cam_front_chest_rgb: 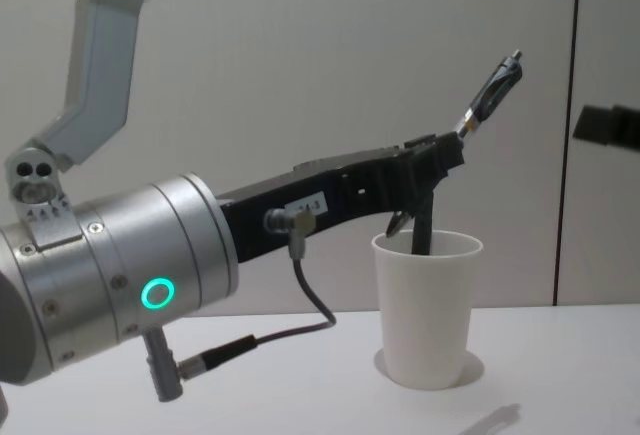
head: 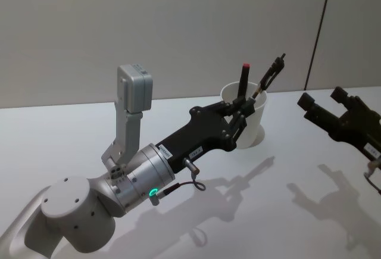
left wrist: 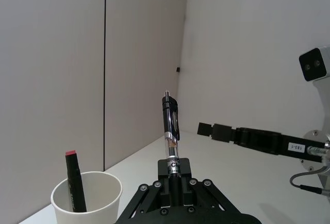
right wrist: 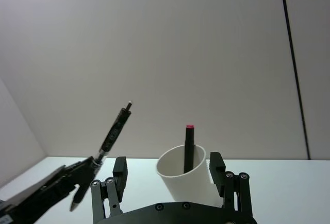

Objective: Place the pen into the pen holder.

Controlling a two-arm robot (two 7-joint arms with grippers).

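My left gripper (head: 245, 103) is shut on a black pen (head: 271, 73), which it holds tilted, upper end pointing up and away, just in front of the pen holder (head: 255, 127), a white paper cup. In the left wrist view the pen (left wrist: 171, 126) rises from between the shut fingers, with the cup (left wrist: 87, 206) beside and below. From the chest view, the pen (cam_front_chest_rgb: 490, 90) has its lower end close to the rim of the cup (cam_front_chest_rgb: 428, 305); it is not inside. My right gripper (head: 324, 101) hangs open at the right, apart from the cup.
A black marker with a red cap (head: 244, 80) stands upright in the cup. The white table (head: 286, 211) stretches in front of the cup. A plain wall lies behind, with a dark vertical seam (head: 318, 33) at the right.
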